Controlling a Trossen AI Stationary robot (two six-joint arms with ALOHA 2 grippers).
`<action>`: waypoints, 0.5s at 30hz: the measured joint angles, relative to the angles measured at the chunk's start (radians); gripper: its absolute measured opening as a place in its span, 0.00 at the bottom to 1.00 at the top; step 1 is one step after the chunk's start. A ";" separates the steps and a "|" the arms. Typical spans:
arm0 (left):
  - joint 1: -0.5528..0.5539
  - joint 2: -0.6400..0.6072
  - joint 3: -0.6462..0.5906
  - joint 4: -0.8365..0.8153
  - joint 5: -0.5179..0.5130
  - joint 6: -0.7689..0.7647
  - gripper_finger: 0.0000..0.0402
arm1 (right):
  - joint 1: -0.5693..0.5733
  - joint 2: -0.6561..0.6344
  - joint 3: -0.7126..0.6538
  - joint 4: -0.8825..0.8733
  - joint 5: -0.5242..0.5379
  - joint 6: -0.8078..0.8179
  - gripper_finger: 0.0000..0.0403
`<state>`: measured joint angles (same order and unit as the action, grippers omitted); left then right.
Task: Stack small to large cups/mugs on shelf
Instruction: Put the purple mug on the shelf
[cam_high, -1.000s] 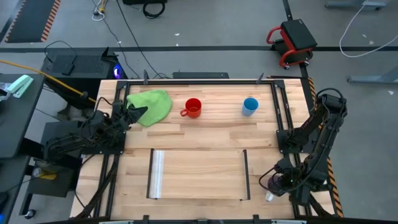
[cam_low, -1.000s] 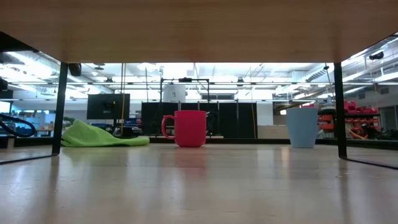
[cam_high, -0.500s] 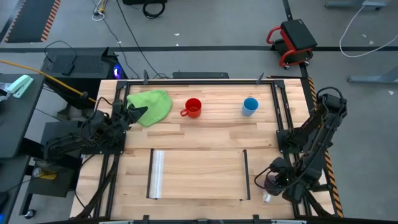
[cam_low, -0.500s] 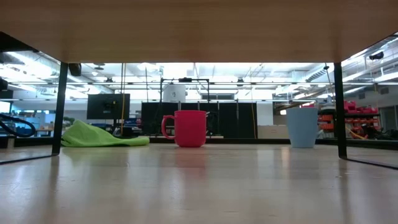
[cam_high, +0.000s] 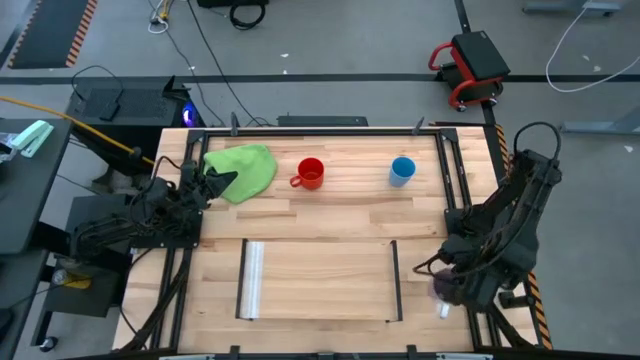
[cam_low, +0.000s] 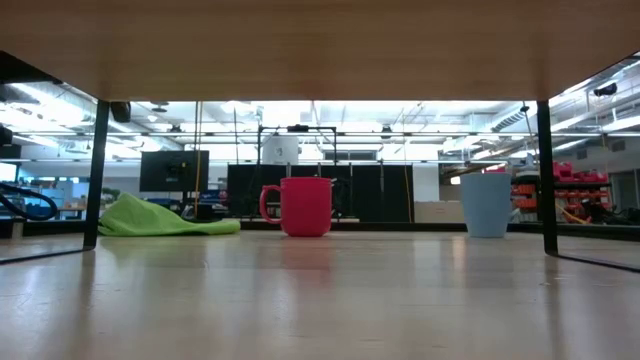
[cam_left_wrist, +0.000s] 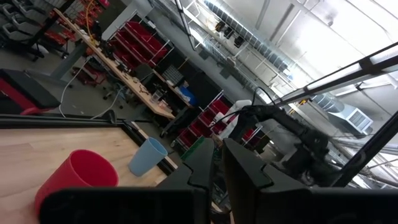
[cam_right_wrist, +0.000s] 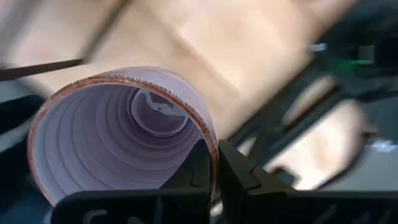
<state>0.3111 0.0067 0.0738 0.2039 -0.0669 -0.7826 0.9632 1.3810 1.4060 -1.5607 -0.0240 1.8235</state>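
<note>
The translucent purple mug (cam_high: 440, 286) is in my right gripper (cam_high: 446, 292), over the table's near right corner, right of the shelf (cam_high: 320, 280). Its whitish handle (cam_high: 443, 310) shows below it. In the right wrist view I look into the mug's open mouth (cam_right_wrist: 118, 137). The red mug (cam_high: 311, 173) and the light-blue cup (cam_high: 402, 170) stand upright on the tabletop at the far side; both also show in the low view, red (cam_low: 305, 206) and blue (cam_low: 487, 204). My left gripper (cam_high: 215, 182) is shut and empty beside the green cloth (cam_high: 243, 168). My right gripper holds the purple mug by its rim wall (cam_right_wrist: 211, 146), one finger inside the mug and one outside. The fingers lie along the wall, and the mug's mouth faces the wrist. The mug is lifted clear of the table.
The shelf panel has a clear strip (cam_high: 253, 280) on its left short edge and a dark bar (cam_high: 395, 280) on its right. Black frame rails (cam_high: 455, 190) run along the table's sides. The green cloth lies at the far left.
My right gripper has gone up with the purple mug at the table's near right corner, and the mug now hangs clear. My left arm has kept still.
</note>
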 joint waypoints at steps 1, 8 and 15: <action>0.000 0.000 0.000 0.001 0.000 0.000 0.10 | -0.010 -0.002 0.023 0.000 0.000 -0.003 0.03; 0.000 0.000 0.000 0.000 0.000 0.005 0.09 | -0.076 -0.002 0.109 -0.011 0.024 -0.093 0.03; 0.000 0.000 0.000 0.000 0.000 0.004 0.08 | -0.108 -0.002 0.214 -0.012 0.055 -0.142 0.03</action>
<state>0.3111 0.0064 0.0738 0.2035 -0.0669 -0.7788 0.8553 1.3788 1.6197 -1.5730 0.0313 1.6815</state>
